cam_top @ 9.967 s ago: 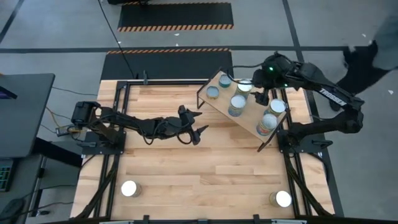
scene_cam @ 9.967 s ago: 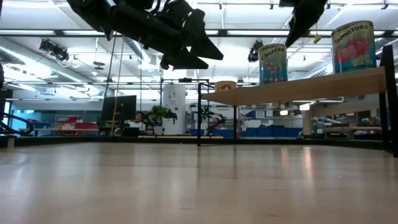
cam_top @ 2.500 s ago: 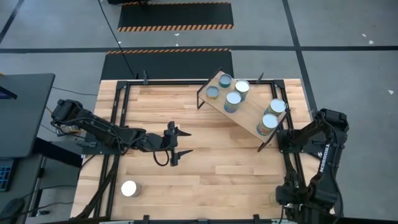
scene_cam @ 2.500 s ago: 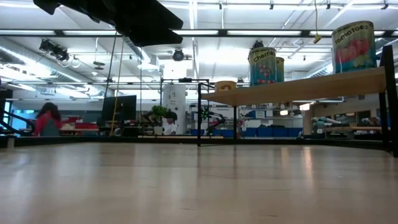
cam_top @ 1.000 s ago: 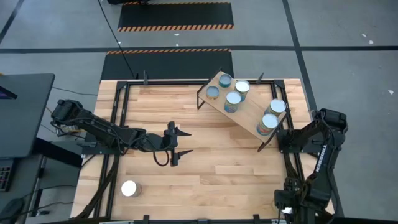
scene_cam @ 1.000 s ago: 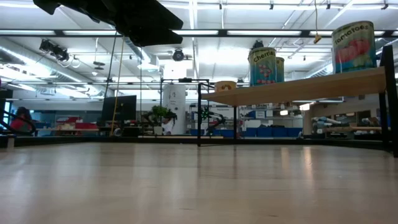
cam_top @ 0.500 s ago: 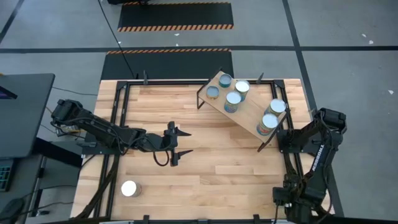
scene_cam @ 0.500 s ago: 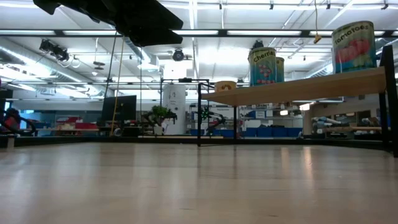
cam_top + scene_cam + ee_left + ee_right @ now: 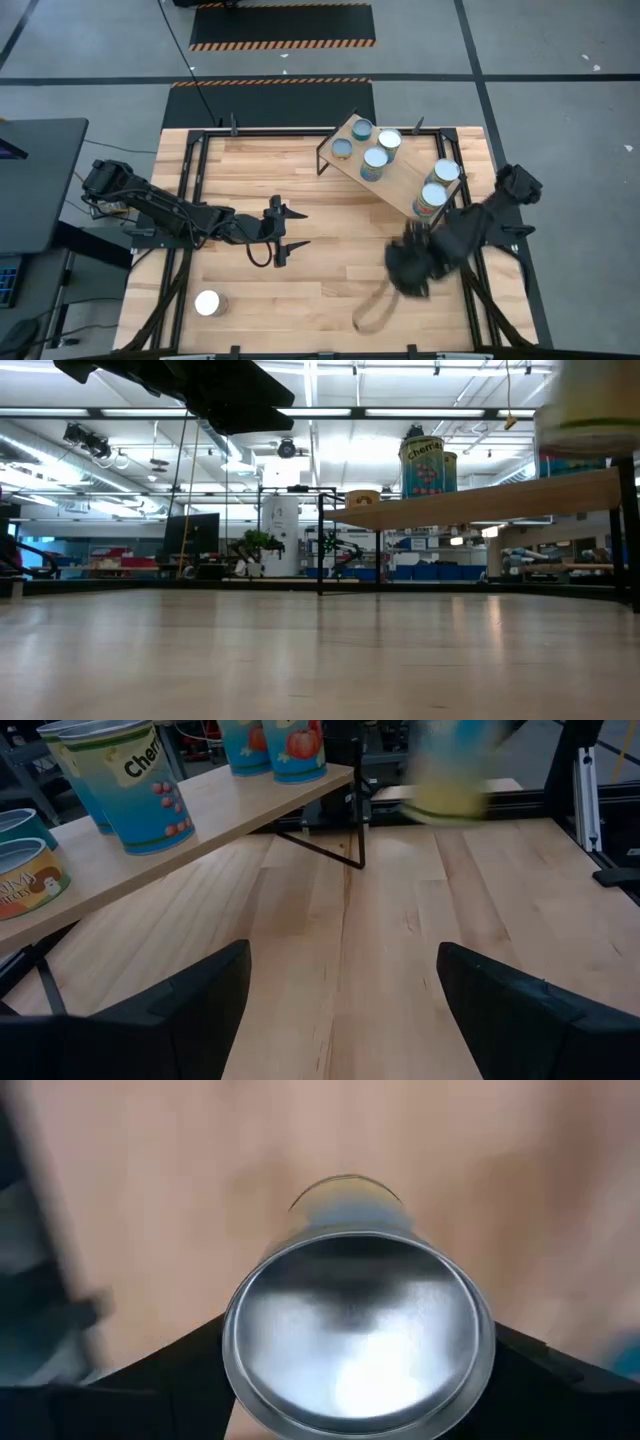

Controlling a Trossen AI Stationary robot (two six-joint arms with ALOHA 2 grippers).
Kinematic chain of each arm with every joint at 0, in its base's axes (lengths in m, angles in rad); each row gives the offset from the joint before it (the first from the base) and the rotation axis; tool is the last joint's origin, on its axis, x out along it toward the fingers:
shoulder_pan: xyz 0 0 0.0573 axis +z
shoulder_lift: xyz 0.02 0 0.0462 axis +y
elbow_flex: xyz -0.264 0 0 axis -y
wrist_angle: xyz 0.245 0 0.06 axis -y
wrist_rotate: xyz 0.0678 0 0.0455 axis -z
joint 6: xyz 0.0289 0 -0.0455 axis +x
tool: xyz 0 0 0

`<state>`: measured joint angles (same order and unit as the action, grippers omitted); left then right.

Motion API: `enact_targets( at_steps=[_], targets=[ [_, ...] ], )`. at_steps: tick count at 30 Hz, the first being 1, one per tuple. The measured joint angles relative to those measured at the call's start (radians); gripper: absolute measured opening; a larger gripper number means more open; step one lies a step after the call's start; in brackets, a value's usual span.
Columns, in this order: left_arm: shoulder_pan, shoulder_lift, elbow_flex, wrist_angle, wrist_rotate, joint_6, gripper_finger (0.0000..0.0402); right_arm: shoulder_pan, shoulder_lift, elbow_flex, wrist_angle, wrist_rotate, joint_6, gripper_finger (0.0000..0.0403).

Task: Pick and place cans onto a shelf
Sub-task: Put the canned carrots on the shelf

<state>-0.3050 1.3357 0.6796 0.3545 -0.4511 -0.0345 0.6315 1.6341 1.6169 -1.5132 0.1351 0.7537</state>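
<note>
The shelf stands at the table's far right. Six cans sit on it. A seventh can stands at the near left corner. Another can sits between the right gripper's fingers, near the shelf.

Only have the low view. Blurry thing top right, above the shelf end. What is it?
Observer: A can, off the table in the right gripper; the right wrist view shows its shiny top between the fingers.
Operator: How many on the shelf?
Observer: Six shelved cans stand on the shelf, counted from the high view.
Operator: Any left on the table?
Observer: One loose can, at the table's lower left corner in the high view, on the side of the open, empty left gripper.
</note>
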Motion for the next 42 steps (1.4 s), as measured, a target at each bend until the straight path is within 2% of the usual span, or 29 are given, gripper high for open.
enact_targets(
  at_steps=[2,3,12,17,23,29,32,42],
  targets=[
    [0.000,0.000,0.000,0.000,0.000,0.000,0.0325,-0.080,-0.002,0.066,-0.073,0.064,-0.045,0.0320],
    [0.000,0.000,0.000,0.000,0.000,0.000,0.0325,-0.121,-0.015,0.082,-0.056,0.074,-0.070,0.0319],
    [0.000,0.000,0.000,0.005,0.000,0.000,0.0325,-0.469,-0.216,0.063,-0.062,0.052,-0.226,0.0319],
    [0.000,0.000,0.000,0.006,0.000,0.000,0.0325,-0.694,-0.306,0.058,-0.059,-0.013,-0.351,0.0319],
    [0.000,0.000,0.000,0.007,0.000,0.000,0.0325,-0.929,-0.315,0.058,-0.058,-0.160,-0.570,0.0319],
    [0.000,0.000,0.000,0.007,0.000,0.000,0.0325,-1.071,-0.289,0.032,-0.054,-0.206,-0.715,0.0320],
    [0.000,0.000,0.000,0.007,0.000,0.000,0.0325,-1.108,-0.278,-0.006,-0.058,-0.233,-0.755,0.0320],
    [0.000,0.000,0.000,0.007,0.000,0.000,0.0325,-1.213,-0.278,-0.094,-0.058,-0.215,-0.810,0.0320]
  ],
)
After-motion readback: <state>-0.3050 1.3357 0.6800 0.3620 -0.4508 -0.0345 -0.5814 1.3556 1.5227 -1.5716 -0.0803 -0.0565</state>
